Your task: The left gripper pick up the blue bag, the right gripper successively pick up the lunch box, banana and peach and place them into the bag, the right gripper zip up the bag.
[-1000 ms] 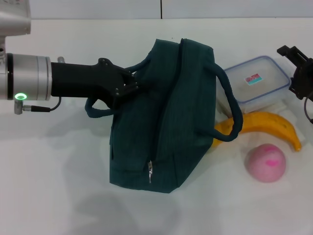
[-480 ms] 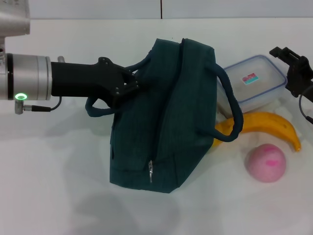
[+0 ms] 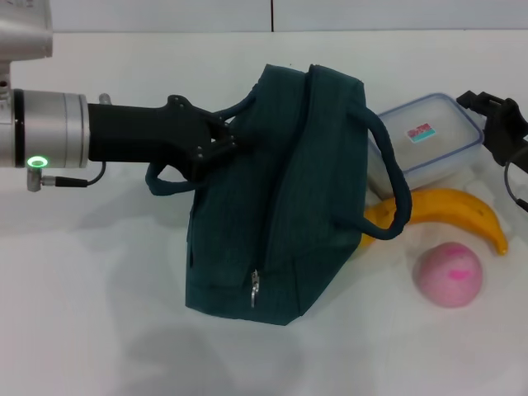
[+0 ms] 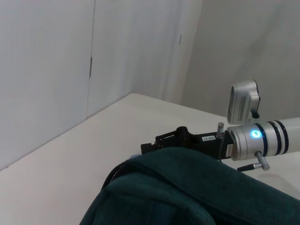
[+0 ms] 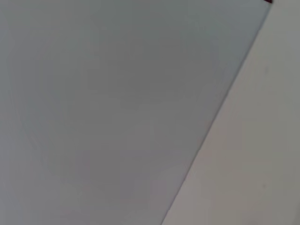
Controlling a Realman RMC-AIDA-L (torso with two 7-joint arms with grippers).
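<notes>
Teal-green bag, yellow banana, pink peach, seemingly blue-rimmed clear lunch box.

White table: bag, lunch box, banana, peach.

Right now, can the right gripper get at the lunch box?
Probably yes. The right gripper hovers at the far right edge of the lunch box, whose lid has a small label. The bag and banana crowd only its other sides.

Left arm: brushed silver cylinder wrist with green ring LED, thin black cable looping off a small silver plug, matte black tapered body ending in left pincer with visible screws. Right pincer: black angular bracket, black cable trailing.
</notes>
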